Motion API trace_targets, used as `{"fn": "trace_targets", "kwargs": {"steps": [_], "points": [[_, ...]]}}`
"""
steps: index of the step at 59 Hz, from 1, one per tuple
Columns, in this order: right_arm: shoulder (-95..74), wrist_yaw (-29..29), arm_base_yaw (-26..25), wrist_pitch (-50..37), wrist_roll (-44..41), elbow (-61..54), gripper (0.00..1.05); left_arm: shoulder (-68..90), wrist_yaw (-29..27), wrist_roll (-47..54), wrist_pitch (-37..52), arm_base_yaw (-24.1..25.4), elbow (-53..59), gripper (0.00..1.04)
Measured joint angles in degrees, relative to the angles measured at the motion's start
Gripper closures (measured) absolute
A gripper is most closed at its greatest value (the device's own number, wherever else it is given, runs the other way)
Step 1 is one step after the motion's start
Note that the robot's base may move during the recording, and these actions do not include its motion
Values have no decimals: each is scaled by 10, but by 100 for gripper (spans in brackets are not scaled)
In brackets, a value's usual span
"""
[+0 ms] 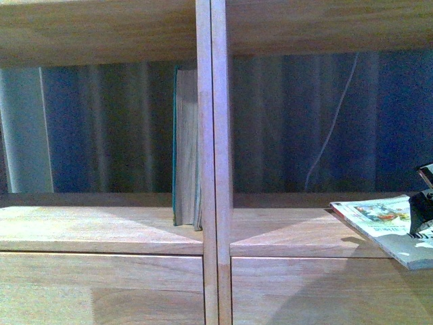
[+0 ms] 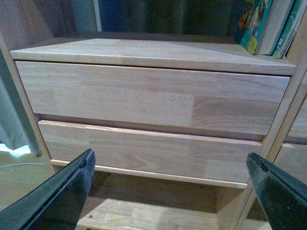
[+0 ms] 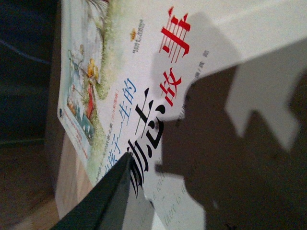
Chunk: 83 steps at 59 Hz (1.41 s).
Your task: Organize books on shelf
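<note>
Holding the thin white illustrated softcover (image 1: pixel 379 220) at the front view's right edge, our right gripper (image 1: pixel 424 200) seems clamped on it, though only one dark finger (image 3: pixel 103 201) shows across the cover. The book tilts over the right bay of the light-wood shelf (image 1: pixel 101 230). Left of the double central upright (image 1: pixel 213 135) and touching it, the thick teal book (image 1: pixel 186 145) stands upright. Our left gripper (image 2: pixel 169 157) hangs with jaws wide apart, facing two plain drawer fronts (image 2: pixel 144 96).

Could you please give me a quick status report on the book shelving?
Left pincer open, empty, facing drawer fronts. Right pincer shut on softcover at right bay's front edge. Teal book upright against central upright, left bay. No obstruction seen.
</note>
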<state>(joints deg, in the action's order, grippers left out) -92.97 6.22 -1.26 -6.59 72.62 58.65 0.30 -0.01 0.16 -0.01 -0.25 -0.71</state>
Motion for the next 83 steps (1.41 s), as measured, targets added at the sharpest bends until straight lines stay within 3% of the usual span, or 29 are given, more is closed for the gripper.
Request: {"fn": "trace_targets", "kwargs": {"steps": [12,19,43,60,71,83], "points": [[12,-5,-2,-3,-2,-2,86,0,0,0,0,0,0,7],[21,-16,-5,-6,-5,-4,97,0,0,0,0,0,0,7],[100,-79,-51,-35,-34,-74,97,0,0,0,0,0,0,7],[202,-187,-126,-58,-63,-116,97,0,0,0,0,0,0,7],[295,-293,-185,-66,-80,-138,97,0,0,0,0,0,0,7],[365,-395,-248,-138,-74,-169,97,0,0,0,0,0,0,7]]}}
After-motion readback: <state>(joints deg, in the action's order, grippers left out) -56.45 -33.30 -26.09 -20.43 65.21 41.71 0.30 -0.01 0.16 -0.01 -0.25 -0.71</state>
